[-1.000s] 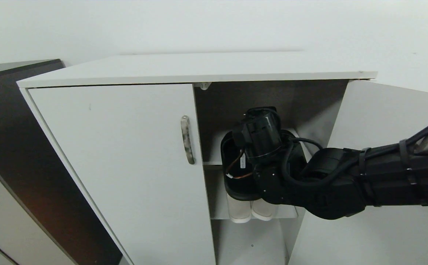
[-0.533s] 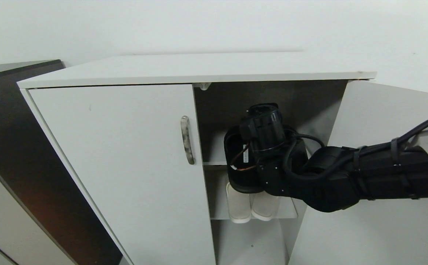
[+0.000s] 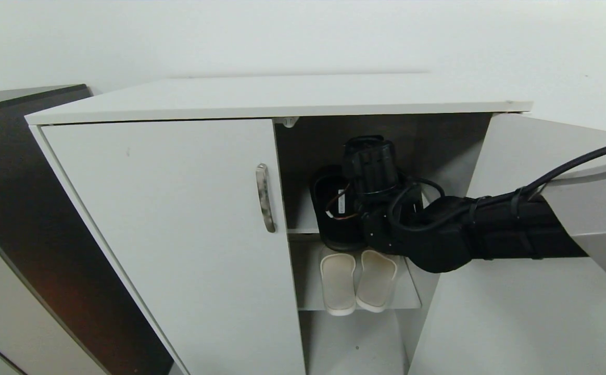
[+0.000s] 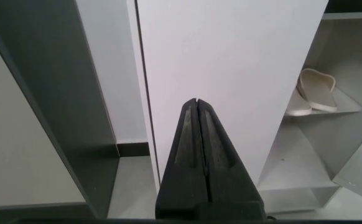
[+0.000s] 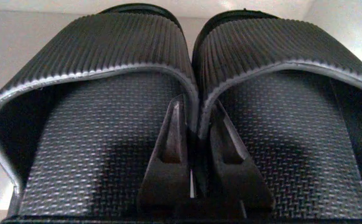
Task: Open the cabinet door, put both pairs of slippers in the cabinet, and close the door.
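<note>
- Cabinet (image 3: 282, 96): right door (image 3: 516, 312) swung wide, left door (image 3: 167, 234) closed.
- Black slippers (image 3: 326, 229) at the upper shelf, possibly resting on it (arm blocks the view).
- White slippers (image 3: 357, 281) side by side on the shelf below.
- Right gripper (image 5: 196, 118) pinches the black pair's adjoining inner walls.
- Left gripper (image 4: 196, 109): fingers pressed together, empty, facing the left door.

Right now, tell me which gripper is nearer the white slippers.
Right. The right gripper, shut on the black slippers, is inside the cabinet just above the white slippers; the left gripper, shut, hangs outside, in front of the closed door.
</note>
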You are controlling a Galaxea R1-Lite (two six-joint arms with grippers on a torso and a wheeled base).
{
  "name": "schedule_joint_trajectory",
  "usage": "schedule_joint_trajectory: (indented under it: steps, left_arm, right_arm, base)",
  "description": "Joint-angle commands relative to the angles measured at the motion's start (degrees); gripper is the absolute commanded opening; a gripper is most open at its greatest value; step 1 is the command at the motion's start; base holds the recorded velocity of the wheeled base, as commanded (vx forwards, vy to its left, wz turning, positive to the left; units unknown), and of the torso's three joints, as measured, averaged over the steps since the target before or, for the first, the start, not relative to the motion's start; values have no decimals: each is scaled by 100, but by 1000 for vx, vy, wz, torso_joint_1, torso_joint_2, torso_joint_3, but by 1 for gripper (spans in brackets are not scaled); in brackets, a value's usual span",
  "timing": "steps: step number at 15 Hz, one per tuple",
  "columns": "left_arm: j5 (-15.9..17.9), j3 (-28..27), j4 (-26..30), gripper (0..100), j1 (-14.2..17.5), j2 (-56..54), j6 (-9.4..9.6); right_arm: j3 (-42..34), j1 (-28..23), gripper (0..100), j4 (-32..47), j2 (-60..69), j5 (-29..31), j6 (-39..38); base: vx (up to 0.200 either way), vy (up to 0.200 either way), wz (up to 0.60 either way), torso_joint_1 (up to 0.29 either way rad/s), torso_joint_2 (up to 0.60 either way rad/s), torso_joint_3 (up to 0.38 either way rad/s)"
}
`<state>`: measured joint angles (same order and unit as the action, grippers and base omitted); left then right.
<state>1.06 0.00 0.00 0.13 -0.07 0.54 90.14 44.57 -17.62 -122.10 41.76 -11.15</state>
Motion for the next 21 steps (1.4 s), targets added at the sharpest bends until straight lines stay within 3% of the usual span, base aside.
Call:
schedule_joint_trajectory:
  steps: [1,10,21]
  left_arm:
    - [-1,0,0,0,4,7,-1]
    - [-1,0,0,0,4,7,8]
    - [-1,0,0,0,4,7,8]
  right_arm:
    - [391,-168,0,100,-262,-72,34]
    - [1410,-458,0,628,-719,-90,8]
    - [1516,-502,0,637,-973,-81,8]
  base:
    - [0,0,0,0,0,0]
    - [0,0,0,0,0,0]
    - [0,0,0,0,0,0]
